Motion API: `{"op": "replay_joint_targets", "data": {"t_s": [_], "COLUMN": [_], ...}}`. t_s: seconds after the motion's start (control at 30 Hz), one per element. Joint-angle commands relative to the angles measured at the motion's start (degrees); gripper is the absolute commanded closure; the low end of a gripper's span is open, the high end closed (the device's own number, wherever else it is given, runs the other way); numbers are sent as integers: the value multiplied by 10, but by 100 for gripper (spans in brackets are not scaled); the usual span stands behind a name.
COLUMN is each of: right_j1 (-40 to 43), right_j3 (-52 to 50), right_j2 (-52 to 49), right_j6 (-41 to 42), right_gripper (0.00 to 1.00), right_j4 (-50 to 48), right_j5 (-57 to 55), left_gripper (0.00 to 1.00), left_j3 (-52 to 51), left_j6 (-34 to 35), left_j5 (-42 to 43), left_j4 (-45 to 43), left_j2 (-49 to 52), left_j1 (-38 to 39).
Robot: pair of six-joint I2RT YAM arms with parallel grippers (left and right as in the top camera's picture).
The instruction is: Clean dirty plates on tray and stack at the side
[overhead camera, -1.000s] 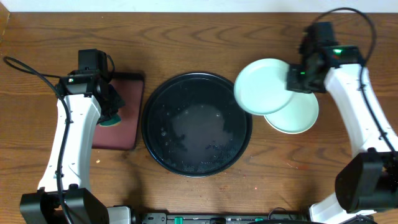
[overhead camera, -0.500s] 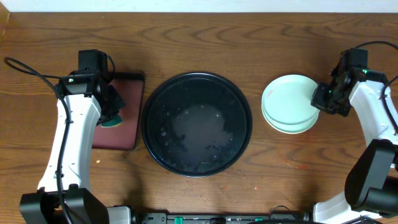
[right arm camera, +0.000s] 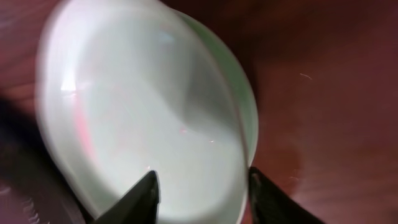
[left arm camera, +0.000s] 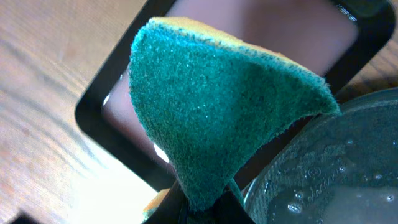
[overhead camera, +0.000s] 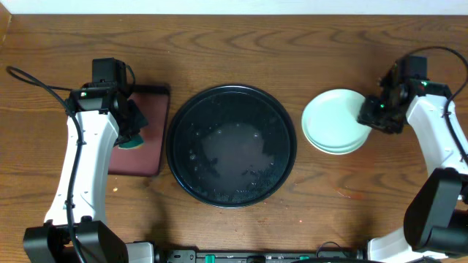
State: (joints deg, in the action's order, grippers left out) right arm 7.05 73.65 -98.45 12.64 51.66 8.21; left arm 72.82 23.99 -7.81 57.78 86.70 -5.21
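— Brown wood grain of the table (overhead camera: 234, 44) all round, and nothing on the tray (overhead camera: 219, 109) but a wet film. So where are the plates (overhead camera: 333, 128)?

— Stacked on the bare wood to the tray's right, clear of its rim. That is the side pile the job asks for, so I judge the stacking nearly done.

— And your right claw (overhead camera: 368, 117)?

— At the pile's right edge, fingers spread wide with the near rim showing between them, pinching nothing. Coming in from the outer side keeps my arm off the tray.

— Your left claw (left arm camera: 202, 208)?

— Closed on the green sponge (left arm camera: 217, 106), held over the rectangular tray (overhead camera: 150, 139) at the left, just beside the round one. I'd say it is parked there so drips land in that tray, out of the other arm's way.

— What does the overhead give that the wrists don't?

— The whole layout: no plates on the tray, the pile apart from it, two offset rims in the stack. A third plate I cannot make out.

— And the wrists?

— The right one, though blurred, shows how far my fingers stand apart, and a faint pinkish streak on the top plate. Smear or reflection, I cannot tell. The left one shows the sponge pinched at its lower corner. From above it is only a sliver of teal beside my arm.
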Motion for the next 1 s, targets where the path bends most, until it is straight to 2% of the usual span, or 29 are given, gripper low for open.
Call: {"op": "replay_joint_targets", "data": {"t_s": [0.0, 0.17, 0.3, 0.6, 0.97], "right_j1": [-63, -132, -158, -135, -130], "right_j3": [40, 40, 40, 40, 19], "right_j2": [40, 45, 45, 45, 40], "right_j6": [-31, -31, -21, -18, -17], "right_gripper": [48, 36, 34, 35, 26], "right_j4": [-10, -26, -18, -8, 23], "right_j5": [54, 49, 3, -10, -48], "left_gripper": [93, 93, 92, 93, 93], "left_j3": [-4, -4, -4, -4, -4], "left_j6": [-87, -149, -167, -167, -167], "left_j5": [-3, -3, -3, -4, -3], "left_j4": [-32, -93, -101, -99, -94], "left_j2": [13, 57, 110, 170, 165], "left_j1": [-2, -2, -3, -3, -40]}}
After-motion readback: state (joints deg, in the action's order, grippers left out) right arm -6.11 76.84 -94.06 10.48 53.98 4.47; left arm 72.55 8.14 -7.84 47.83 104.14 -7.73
